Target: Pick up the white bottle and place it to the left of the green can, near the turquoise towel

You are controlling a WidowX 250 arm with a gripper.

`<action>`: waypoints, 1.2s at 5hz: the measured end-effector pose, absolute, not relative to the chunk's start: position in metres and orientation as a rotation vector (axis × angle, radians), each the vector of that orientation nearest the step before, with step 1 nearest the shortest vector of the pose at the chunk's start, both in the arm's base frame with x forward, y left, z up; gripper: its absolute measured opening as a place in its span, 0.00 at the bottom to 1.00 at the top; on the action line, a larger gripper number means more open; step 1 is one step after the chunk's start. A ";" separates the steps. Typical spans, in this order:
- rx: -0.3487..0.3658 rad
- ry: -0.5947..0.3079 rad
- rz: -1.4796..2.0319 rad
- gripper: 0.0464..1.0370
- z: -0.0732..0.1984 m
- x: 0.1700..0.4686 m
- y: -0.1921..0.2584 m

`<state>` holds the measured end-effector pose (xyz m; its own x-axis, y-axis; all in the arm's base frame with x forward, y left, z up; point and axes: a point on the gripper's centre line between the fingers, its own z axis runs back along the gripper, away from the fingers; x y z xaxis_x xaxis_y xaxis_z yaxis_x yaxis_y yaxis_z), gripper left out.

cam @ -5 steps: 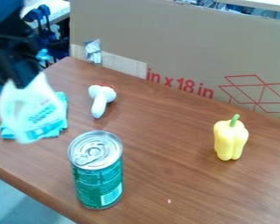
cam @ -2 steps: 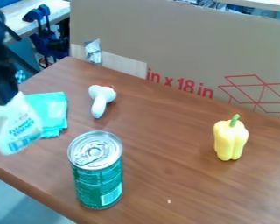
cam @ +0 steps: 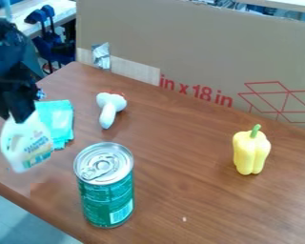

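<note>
Cloth [cam: 61, 119] partly hidden bhd white btl [cam: 29, 145]

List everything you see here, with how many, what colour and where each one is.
White bottle: one, white with a label, in the hand, at the left
Folded cloth or packet: one, teal, partly behind the bottle
Mushroom-shaped object: one, mostly white, upper left of the table
Can: one, green with a silver top, upright near the front
Pepper: one, yellow with a green stem, right side
Table: one, brown
Cardboard: one, brown with red print, behind
Tape piece: one, silver, on the cardboard
Arm: one, black, upper left
Hand: one, black, above the bottle
</note>
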<state>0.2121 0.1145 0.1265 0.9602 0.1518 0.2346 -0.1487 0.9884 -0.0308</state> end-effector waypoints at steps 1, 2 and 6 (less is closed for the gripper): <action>-0.016 -0.242 0.162 0.34 0.117 0.223 0.112; -0.010 -0.249 0.163 0.34 0.115 0.233 0.112; -0.049 -0.256 0.174 0.39 0.100 0.243 0.096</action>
<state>0.2433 0.0956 0.0996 0.9524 0.1773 0.2478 -0.1649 0.9838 -0.0699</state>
